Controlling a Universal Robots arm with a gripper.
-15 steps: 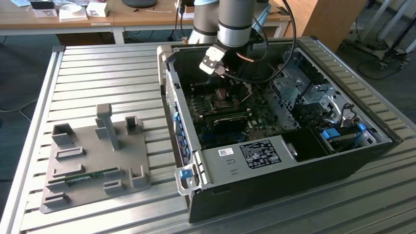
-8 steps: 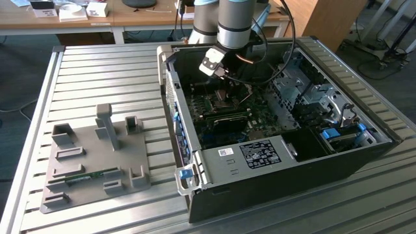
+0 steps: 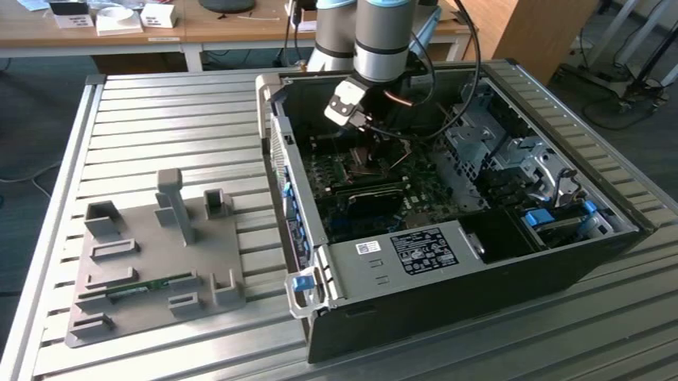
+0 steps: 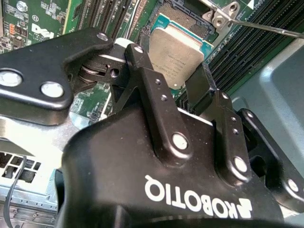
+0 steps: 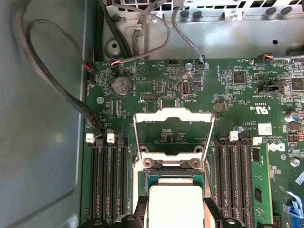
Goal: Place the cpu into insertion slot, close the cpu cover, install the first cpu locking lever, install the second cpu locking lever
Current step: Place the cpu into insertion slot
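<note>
My gripper (image 3: 366,149) reaches down into the open computer case over the green motherboard (image 3: 366,178). Both wrist views show the cpu (image 5: 175,205), a flat square chip with a silvery top, between the black fingers (image 5: 212,211). The gripper (image 4: 175,76) is shut on the cpu (image 4: 176,50) at two opposite edges. The chip hangs just over the insertion slot (image 5: 170,172), whose dark contact field (image 4: 179,13) shows beyond it. The cpu cover (image 5: 173,116), a thin silver frame, stands swung up and open behind the socket. A thin locking lever (image 4: 268,26) sticks out beside it.
Black memory slots (image 5: 107,180) flank the socket, and a green memory stick (image 5: 259,190) sits in one row. Cables (image 5: 57,71) run along the case wall (image 3: 278,143). On the exterior view's left lies a grey fixture plate (image 3: 159,262) with a memory stick (image 3: 138,290).
</note>
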